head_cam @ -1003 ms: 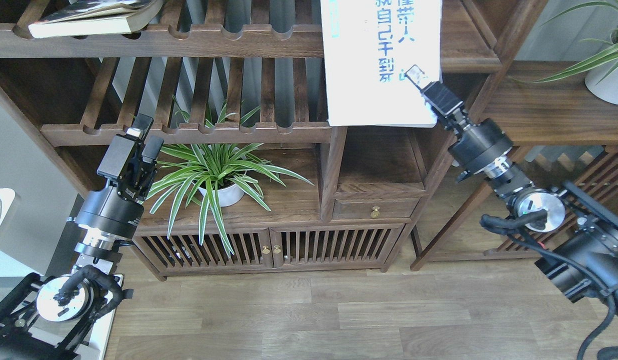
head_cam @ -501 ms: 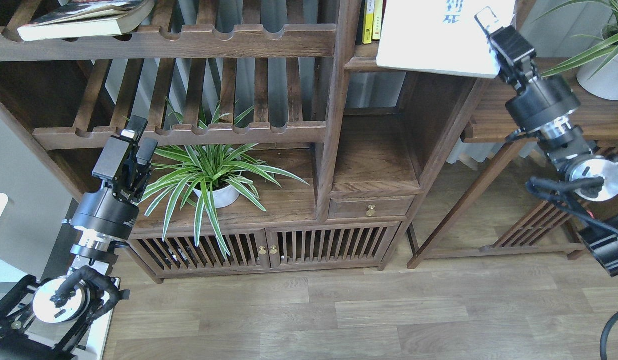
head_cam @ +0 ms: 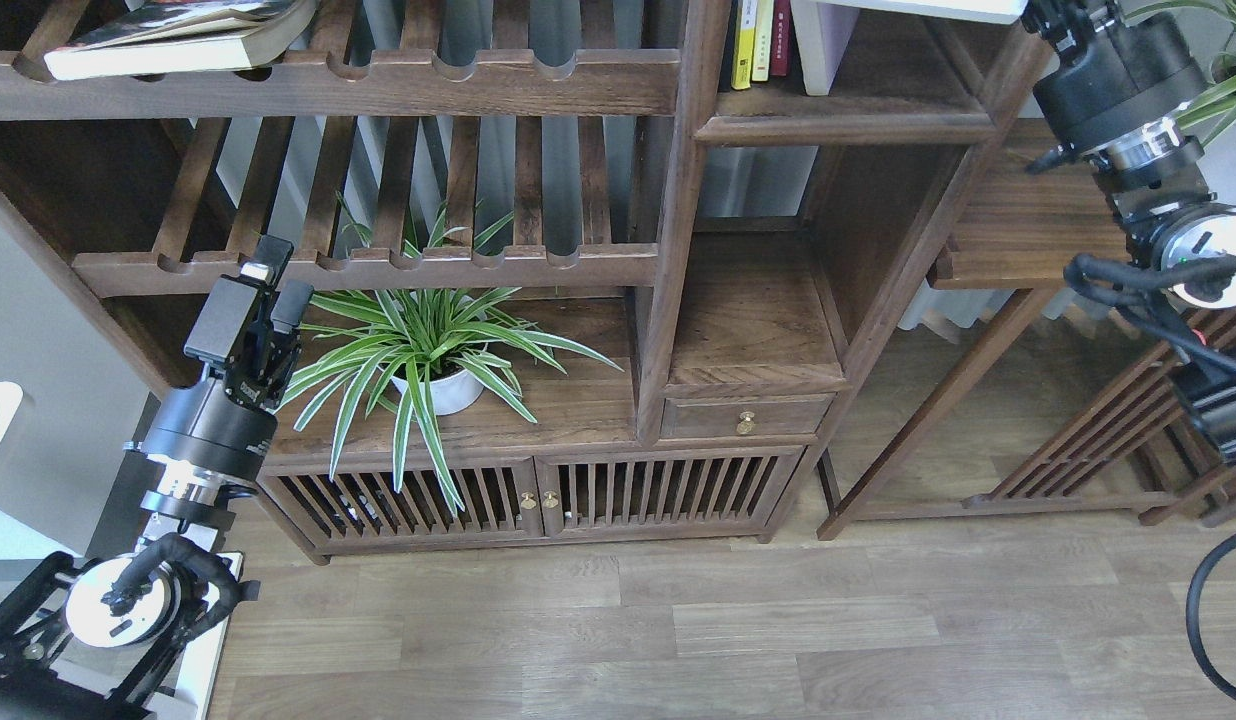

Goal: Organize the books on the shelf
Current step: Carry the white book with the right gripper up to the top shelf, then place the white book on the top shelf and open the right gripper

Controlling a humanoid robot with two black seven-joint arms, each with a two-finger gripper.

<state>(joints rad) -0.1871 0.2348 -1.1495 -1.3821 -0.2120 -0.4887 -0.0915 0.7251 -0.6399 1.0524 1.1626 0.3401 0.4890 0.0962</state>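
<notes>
Spider plant point(head_cam: 430, 345) in white pot on cabinet top; slim yellow, red spines point(head_cam: 760, 40) upright above

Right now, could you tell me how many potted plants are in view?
2. One plant stands in a white pot on the cabinet top under the slatted rack. Another is at the far right edge, mostly hidden behind the right arm.

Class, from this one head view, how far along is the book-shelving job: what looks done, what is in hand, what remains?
Done: a pale lavender book stands in the cubby beside slim spines. In hand: a white book shows at the top edge above the cubby; the right arm's jaws are out of frame. Left: a dark-covered book lies on the slatted rack; the left gripper holds nothing.
</notes>
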